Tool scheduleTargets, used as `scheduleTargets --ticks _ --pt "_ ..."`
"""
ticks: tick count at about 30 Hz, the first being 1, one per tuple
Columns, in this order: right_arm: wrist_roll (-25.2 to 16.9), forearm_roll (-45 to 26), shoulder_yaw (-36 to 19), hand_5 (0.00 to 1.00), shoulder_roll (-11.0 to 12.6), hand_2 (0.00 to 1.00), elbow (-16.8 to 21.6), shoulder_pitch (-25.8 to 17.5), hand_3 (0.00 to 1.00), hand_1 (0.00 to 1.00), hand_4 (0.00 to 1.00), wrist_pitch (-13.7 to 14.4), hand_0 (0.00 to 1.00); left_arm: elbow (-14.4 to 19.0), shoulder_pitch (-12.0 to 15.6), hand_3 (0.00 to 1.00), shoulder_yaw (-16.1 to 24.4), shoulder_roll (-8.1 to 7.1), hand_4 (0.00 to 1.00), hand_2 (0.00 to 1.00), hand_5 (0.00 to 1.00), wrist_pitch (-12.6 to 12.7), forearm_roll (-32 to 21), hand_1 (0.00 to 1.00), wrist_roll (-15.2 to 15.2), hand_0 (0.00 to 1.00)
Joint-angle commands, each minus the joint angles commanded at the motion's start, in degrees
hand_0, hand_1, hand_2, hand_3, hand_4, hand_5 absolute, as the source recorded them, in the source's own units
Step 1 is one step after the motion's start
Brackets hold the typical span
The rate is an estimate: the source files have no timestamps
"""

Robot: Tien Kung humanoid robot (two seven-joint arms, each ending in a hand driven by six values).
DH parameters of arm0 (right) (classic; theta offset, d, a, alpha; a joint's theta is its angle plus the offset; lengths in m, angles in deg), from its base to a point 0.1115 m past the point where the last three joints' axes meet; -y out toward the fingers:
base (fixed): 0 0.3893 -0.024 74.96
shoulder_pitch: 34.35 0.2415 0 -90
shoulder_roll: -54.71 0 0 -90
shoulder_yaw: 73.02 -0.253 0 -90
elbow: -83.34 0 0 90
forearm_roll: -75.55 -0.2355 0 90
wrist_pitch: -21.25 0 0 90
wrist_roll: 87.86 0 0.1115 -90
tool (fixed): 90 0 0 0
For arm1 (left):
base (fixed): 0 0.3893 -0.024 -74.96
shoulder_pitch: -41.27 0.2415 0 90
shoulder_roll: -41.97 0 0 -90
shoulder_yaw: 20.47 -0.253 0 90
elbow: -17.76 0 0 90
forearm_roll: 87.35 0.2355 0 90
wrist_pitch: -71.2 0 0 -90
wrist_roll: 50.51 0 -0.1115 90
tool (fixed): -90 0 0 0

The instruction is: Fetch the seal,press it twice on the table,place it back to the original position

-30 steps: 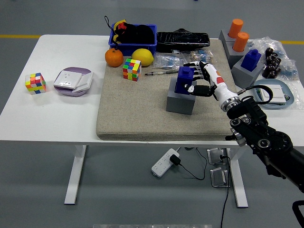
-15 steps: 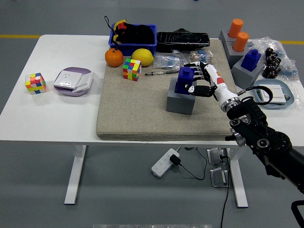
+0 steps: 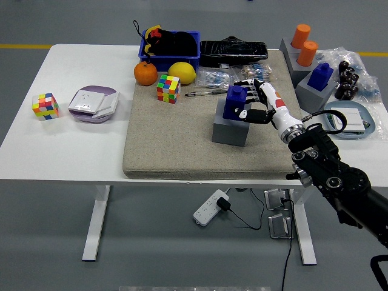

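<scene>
A blue seal (image 3: pixel 234 102) stands upright on a grey block (image 3: pixel 231 127) near the middle of the beige mat (image 3: pixel 182 142). My right hand (image 3: pixel 251 98) reaches in from the lower right, its fingers curled around the seal's right side. The seal still sits on the block. My left arm does not show.
Behind the seal lie pens (image 3: pixel 206 92), a lemon (image 3: pixel 182 72), an orange (image 3: pixel 145 73), a colour cube (image 3: pixel 168 88) and a blue bin (image 3: pixel 170 47). At right stand another blue seal on a grey block (image 3: pixel 319 80), orange cylinders (image 3: pixel 303 43) and a light-blue dish (image 3: pixel 337 119). At left sit a cube (image 3: pixel 45 105) and a purple-white box (image 3: pixel 93 103).
</scene>
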State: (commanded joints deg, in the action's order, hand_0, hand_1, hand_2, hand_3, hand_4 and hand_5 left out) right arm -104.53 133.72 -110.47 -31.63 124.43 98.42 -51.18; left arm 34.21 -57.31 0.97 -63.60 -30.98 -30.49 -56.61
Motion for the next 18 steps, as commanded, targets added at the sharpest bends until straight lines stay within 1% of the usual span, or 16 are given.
scheduleTargets --ticks 18 --pt "0.0 -0.5 0.9 0.002 0.0 0.461 -0.4 0.1 0.480 0.443 0.679 -0.4 0.606 0.0 -0.1 0.812 0.0 0.06 0.724 0.753 0.380 0.0 0.0 0.791 0.0 0.825"
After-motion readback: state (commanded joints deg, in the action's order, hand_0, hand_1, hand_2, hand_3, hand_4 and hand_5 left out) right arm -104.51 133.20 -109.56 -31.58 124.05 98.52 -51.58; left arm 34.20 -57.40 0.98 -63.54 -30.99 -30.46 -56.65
